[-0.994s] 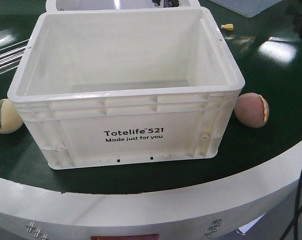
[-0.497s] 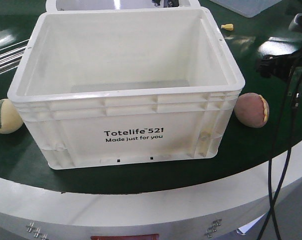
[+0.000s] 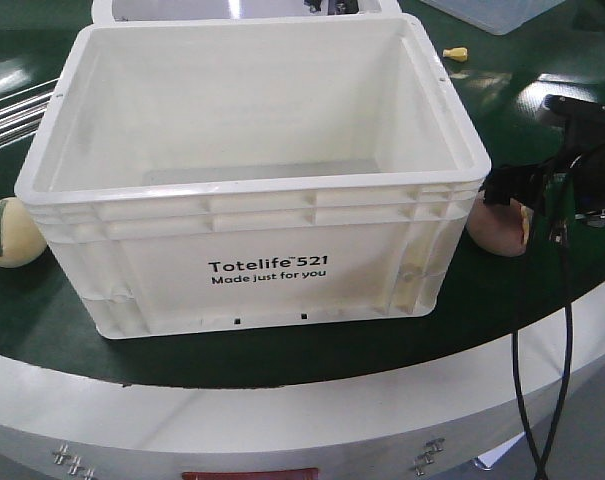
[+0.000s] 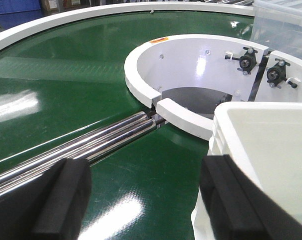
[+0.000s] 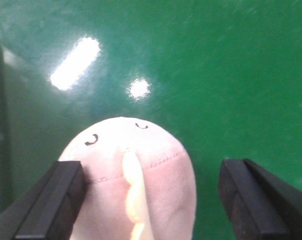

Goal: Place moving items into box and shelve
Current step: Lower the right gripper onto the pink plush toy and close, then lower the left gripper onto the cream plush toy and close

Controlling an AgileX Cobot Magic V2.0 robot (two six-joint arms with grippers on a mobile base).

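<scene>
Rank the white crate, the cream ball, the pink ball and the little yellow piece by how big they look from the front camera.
Largest: white crate, by far.
Next: cream ball and pink ball look alike; the right pincer partly hides the pink one, so I won't rank them.
Smallest: yellow piece, tiny and farther back.

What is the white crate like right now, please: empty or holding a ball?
Empty: the crate shows a bare floor; the cream ball and pink ball lie outside it.

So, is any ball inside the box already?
No, the box is empty inside; the cream ball and the pink ball lie outside it, one at each side.
</scene>
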